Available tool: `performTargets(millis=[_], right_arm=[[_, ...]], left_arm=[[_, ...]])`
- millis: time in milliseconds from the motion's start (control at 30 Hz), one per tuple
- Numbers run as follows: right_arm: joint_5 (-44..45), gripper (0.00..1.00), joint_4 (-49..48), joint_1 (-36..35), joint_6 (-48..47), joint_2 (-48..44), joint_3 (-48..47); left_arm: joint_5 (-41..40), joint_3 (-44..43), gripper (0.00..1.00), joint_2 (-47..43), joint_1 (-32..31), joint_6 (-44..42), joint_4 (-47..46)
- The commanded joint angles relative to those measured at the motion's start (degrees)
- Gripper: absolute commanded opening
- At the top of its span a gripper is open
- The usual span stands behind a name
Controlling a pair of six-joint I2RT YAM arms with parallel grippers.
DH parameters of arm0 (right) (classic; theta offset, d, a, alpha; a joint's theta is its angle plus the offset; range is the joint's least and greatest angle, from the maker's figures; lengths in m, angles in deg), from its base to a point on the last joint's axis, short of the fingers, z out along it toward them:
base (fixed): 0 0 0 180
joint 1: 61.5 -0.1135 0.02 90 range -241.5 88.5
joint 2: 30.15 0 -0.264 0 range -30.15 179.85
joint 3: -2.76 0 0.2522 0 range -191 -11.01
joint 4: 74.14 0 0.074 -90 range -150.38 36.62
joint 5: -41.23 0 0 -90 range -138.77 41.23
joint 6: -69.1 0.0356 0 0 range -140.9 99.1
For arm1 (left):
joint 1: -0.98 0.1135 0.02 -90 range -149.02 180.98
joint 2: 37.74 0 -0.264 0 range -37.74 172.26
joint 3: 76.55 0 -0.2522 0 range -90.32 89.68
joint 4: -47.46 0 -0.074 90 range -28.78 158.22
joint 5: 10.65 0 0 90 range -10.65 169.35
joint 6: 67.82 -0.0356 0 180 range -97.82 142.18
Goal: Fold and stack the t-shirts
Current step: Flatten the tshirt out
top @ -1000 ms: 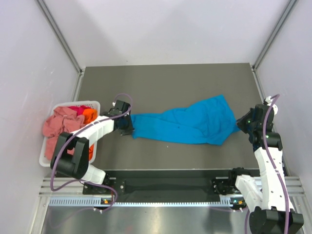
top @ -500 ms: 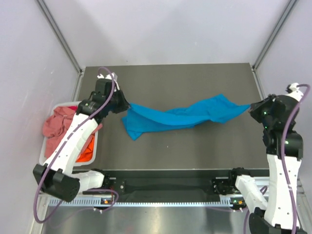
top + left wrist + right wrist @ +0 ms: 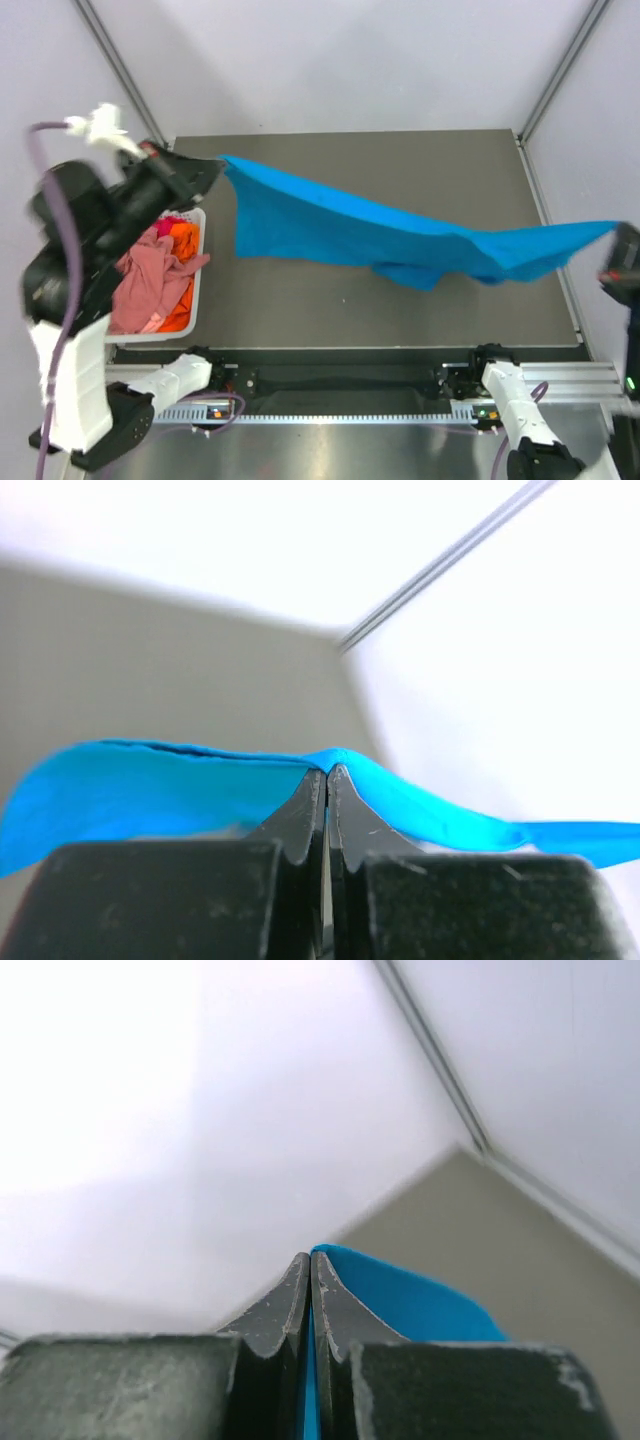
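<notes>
A turquoise-blue t-shirt (image 3: 380, 232) hangs stretched in the air across the dark table (image 3: 350, 160), held at both ends. My left gripper (image 3: 218, 163) is raised high at the upper left, shut on the shirt's left end (image 3: 200, 780). At the far right edge my right gripper (image 3: 618, 232) is shut on the other end (image 3: 400, 1300). Cloth folds over the closed left gripper (image 3: 327, 772), and a strip of blue shows between the jaws of the right gripper (image 3: 311, 1256). The shirt's middle sags toward the table. Pink (image 3: 150, 275), orange (image 3: 180, 238) and red t-shirts lie in the basket.
A white slatted basket (image 3: 195, 290) with crumpled shirts stands at the table's left edge, under my raised left arm. Pale walls with metal corner posts (image 3: 120, 70) enclose the table on three sides. The arm bases sit on a rail (image 3: 350, 385) at the near edge.
Both arms have risen and spread apart, lifting the blue t-shirt off the table and pulling it out taut. The left arm swung up over the basket; the right moved to the frame's edge.
</notes>
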Motion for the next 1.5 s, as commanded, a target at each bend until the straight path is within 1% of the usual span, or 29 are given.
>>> performTargets(millis=[0,67,133,233,267,300,367,400,433,467,567,600,633,667,700,733,767,800,833,867,900,967,1000,1133,1167,1233,1267,1367,1467], right_arm=[[4.3,0.0,2.9,0.5,0.9,0.8,-12.5],[5.7,0.0,2.0,0.5,1.0,1.0,-15.7],[5.2,0.0,0.4,0.5,0.7,0.8,-14.8],[4.0,0.0,-4.7,0.5,0.0,1.8,-9.5],[3.5,0.0,-6.5,0.5,-0.7,2.3,-5.4],[2.9,0.0,-8.5,0.5,-1.0,3.4,-3.2],[1.0,0.0,-15.1,0.5,-2.1,4.7,3.0],[0.4,0.0,-17.4,0.5,-2.6,6.5,4.8],[-0.9,0.0,-21.7,0.5,-3.0,7.7,6.4],[-1.7,0.0,-24.0,0.5,-3.5,9.0,9.0],[-5.4,0.0,-31.8,0.5,-5.2,15.3,10.5],[-6.5,0.0,-34.0,0.5,-5.7,19.0,10.3],[-8.4,0.0,-39.1,0.5,-6.3,21.1,9.9],[-9.0,0.0,-41.9,0.5,-7.9,23.2,8.6],[-9.4,0.0,-44.2,0.5,-8.8,28.1,7.2],[-9.6,0.0,-46.8,0.5,-9.7,30.8,5.2],[-9.4,0.0,-46.8,0.5,-11.6,33.9,-1.2],[-9.3,0.0,-46.3,0.6,-12.6,40.1,-5.1],[-8.3,0.0,-44.8,0.6,-13.5,43.2,-9.1],[-8.0,0.0,-44.1,0.7,-14.5,46.0,-17.1],[-8.1,0.0,-43.5,0.9,-15.0,50.8,-20.7],[-9.9,0.0,-42.5,1.6,-15.1,54.5,-29.4],[-10.6,0.0,-42.8,2.0,-14.7,55.9,-30.5],[-11.4,0.0,-43.8,3.1,-15.5,54.8,-31.5],[-11.1,0.0,-43.4,3.1,-16.7,54.2,-31.5],[-9.4,0.0,-42.1,3.2,-17.9,51.3,-29.8],[-8.5,0.0,-42.1,3.2,-18.7,49.7,-28.4],[-5.1,0.0,-42.0,3.3,-20.1,40.5,-23.1],[-1.8,0.0,-40.5,3.3,-21.2,33.8,-20.2]], left_arm=[[2.1,-9.9,0.0,-2.4,0.0,5.2,0.3],[3.6,-10.7,0.0,-2.9,0.1,6.1,-0.8],[3.5,-10.2,0.0,-2.9,0.1,5.5,-1.7],[0.8,-5.4,0.0,-2.2,0.1,2.4,-4.0],[-1.1,-3.4,0.0,-2.0,0.0,1.0,-4.9],[-2.0,0.9,0.0,-1.7,0.1,0.4,-6.4],[-3.9,5.3,0.0,-0.5,0.1,-1.0,-11.8],[-4.7,8.7,0.0,0.4,0.1,-1.5,-13.5],[-5.5,9.9,0.0,1.4,0.1,-2.2,-14.9],[-6.2,10.6,0.0,2.8,0.1,-3.8,-17.5],[-11.2,11.0,0.0,10.9,0.1,-6.8,-22.2],[-12.2,10.7,0.0,12.7,0.3,-7.0,-23.4],[-12.2,10.0,0.0,14.4,0.9,-7.0,-24.7],[-11.8,9.2,0.0,17.6,1.2,-6.8,-27.5],[-11.6,7.1,0.0,19.2,1.4,-6.3,-28.8],[-11.5,5.7,0.0,20.9,1.6,-5.9,-29.8],[-11.4,4.0,0.0,24.0,1.6,-5.0,-30.8],[-11.5,0.5,0.0,25.4,1.7,-4.8,-32.4],[-11.6,-1.2,0.0,26.8,1.6,-4.4,-33.2],[-11.5,-2.8,0.0,28.9,1.7,-3.8,-33.9],[-11.5,-5.6,0.0,29.7,1.7,-3.3,-34.4],[-10.6,-7.6,0.0,30.9,1.7,-2.1,-35.8],[-10.1,-8.5,0.0,30.8,1.6,-1.5,-36.4],[-8.2,-7.7,0.0,28.7,1.6,-0.1,-38.6],[-6.0,-6.1,0.0,27.0,1.6,-0.2,-38.6],[-5.5,-3.5,0.0,24.8,1.6,-0.4,-39.4],[-5.5,-0.5,0.0,22.0,1.6,-0.6,-40.1],[-6.0,4.6,0.0,16.0,1.6,-1.1,-40.4],[-6.7,7.7,0.0,10.1,1.6,-1.2,-39.9]])
